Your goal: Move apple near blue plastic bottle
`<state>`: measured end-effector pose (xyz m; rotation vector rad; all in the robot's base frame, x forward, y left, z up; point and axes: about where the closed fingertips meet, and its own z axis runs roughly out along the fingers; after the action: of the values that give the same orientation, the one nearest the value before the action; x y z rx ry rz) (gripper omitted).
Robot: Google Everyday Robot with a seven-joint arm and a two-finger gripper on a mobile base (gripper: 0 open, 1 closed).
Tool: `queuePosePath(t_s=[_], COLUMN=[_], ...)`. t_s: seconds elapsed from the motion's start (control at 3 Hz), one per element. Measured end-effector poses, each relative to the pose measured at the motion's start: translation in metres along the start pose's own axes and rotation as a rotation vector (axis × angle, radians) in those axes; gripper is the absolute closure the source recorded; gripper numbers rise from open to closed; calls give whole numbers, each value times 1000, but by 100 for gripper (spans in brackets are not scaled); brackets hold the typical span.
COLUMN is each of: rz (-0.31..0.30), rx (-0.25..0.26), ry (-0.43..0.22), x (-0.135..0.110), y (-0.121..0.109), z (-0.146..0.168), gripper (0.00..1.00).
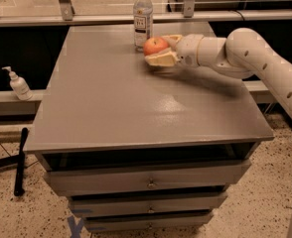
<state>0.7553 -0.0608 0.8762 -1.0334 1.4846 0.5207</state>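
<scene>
The red-orange apple (pixel 155 45) is held between the cream fingers of my gripper (pixel 158 49), just above the grey tabletop (pixel 121 103) near its far edge. The arm reaches in from the right. The blue plastic bottle (pixel 143 16), clear with a white cap and a label, stands upright at the far edge of the table, just left of and behind the apple, a small gap away.
A small white pump dispenser (pixel 18 84) stands on a low ledge to the left of the table. Drawers (pixel 148 182) sit under the tabletop. A dark pole (pixel 20 160) lies on the floor at the left. Glass rails run behind the table.
</scene>
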Motion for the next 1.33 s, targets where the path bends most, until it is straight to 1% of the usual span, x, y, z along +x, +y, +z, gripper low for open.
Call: queuePosePath(t_s=[0.33, 0.67, 1.0, 1.33], rz=[0, 13, 31, 47], rx=[17, 26, 36, 39], ry=[3, 17, 31, 36], x=[10, 17, 23, 29], y=[-25, -42, -52, -56], z=[7, 12, 16, 21], gripper=[100, 82, 59, 36])
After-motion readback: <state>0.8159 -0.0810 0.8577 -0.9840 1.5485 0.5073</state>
